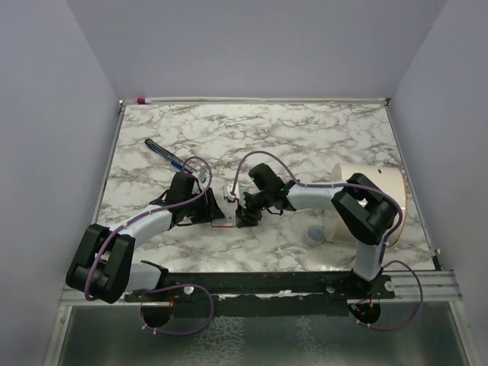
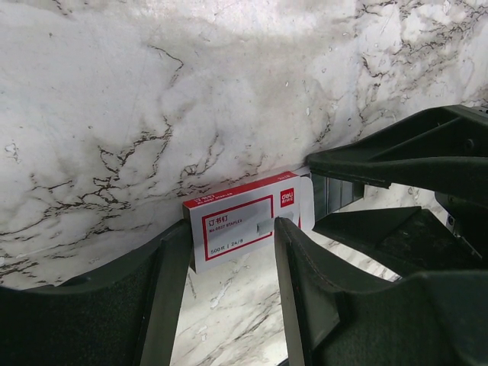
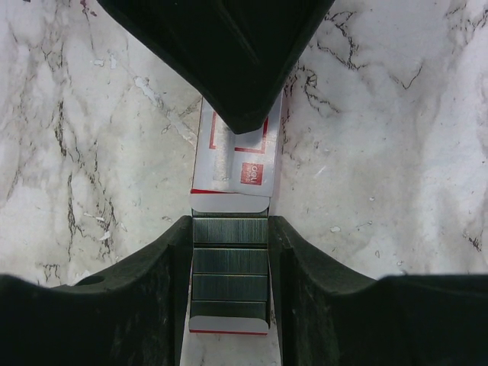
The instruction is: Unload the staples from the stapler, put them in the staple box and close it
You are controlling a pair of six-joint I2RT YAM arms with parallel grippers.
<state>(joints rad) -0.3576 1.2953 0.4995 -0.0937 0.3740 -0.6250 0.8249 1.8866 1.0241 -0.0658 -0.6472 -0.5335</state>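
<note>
The stapler (image 1: 164, 155), long, black and blue-trimmed, lies on the marble at the far left, away from both grippers. At the table's middle my left gripper (image 1: 207, 210) (image 2: 229, 236) is part open around the sleeve of a small white box with red print (image 2: 240, 221) (image 3: 236, 156). My right gripper (image 1: 245, 213) (image 3: 229, 229) faces it. Its fingers are pressed against both sides of the box's pulled-out inner tray. Several grey strips of staples (image 3: 229, 267) lie in that tray.
A big white cylinder tub (image 1: 377, 191) lies on its side at the right, behind the right arm. A small translucent cap (image 1: 314, 235) sits in front of it. A pink-tipped object (image 1: 142, 100) lies at the back left edge. Grey walls enclose the table.
</note>
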